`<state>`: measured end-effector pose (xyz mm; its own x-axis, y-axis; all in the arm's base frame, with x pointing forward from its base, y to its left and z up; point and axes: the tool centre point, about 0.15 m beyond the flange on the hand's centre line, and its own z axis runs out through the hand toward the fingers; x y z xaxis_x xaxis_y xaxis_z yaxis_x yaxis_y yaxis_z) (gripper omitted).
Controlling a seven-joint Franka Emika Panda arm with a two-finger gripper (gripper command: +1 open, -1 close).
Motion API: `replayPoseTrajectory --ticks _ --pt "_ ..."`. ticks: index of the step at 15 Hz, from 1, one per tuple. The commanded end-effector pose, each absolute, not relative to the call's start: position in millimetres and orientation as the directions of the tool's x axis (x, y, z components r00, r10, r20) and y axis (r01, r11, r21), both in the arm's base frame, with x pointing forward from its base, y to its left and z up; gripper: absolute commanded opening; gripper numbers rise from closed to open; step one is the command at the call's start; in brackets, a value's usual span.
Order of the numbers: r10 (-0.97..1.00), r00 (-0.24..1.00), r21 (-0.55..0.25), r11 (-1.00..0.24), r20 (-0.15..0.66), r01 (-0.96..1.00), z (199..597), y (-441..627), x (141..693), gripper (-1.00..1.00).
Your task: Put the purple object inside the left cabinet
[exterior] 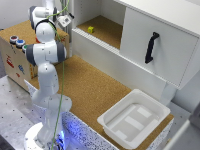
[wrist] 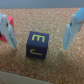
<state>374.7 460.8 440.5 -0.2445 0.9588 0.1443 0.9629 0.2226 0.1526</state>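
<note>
In the wrist view a dark purple cube with yellow letters, the purple object [wrist: 37,44], rests on a cork surface. My gripper [wrist: 38,46] is open, and the cube shows in the gap between the fingers [wrist: 70,30], untouched by either. In the exterior view the gripper [exterior: 64,20] hangs to the left of the left cabinet [exterior: 107,27], an open white-walled compartment with a cork floor. A small yellowish block [exterior: 90,29] sits on that floor. It is not the same cube.
Right of the open compartment is a white door with a black handle [exterior: 151,47]. A white tub [exterior: 134,120] stands on the cork table [exterior: 90,90] near the front. A cardboard box [exterior: 15,57] with coloured caps on top stands behind the arm.
</note>
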Motion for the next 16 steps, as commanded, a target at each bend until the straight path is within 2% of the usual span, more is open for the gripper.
replayPoseTrajectory --ticks 1,10,16 --pt "0.964 -0.265 0.092 0.263 0.010 0.960 438 480 379 -1.00" --pt "0.968 -0.249 0.094 0.247 0.013 0.965 442 474 376 -1.00" --pt "0.982 -0.170 0.119 0.160 0.081 0.980 472 459 385 -1.00"
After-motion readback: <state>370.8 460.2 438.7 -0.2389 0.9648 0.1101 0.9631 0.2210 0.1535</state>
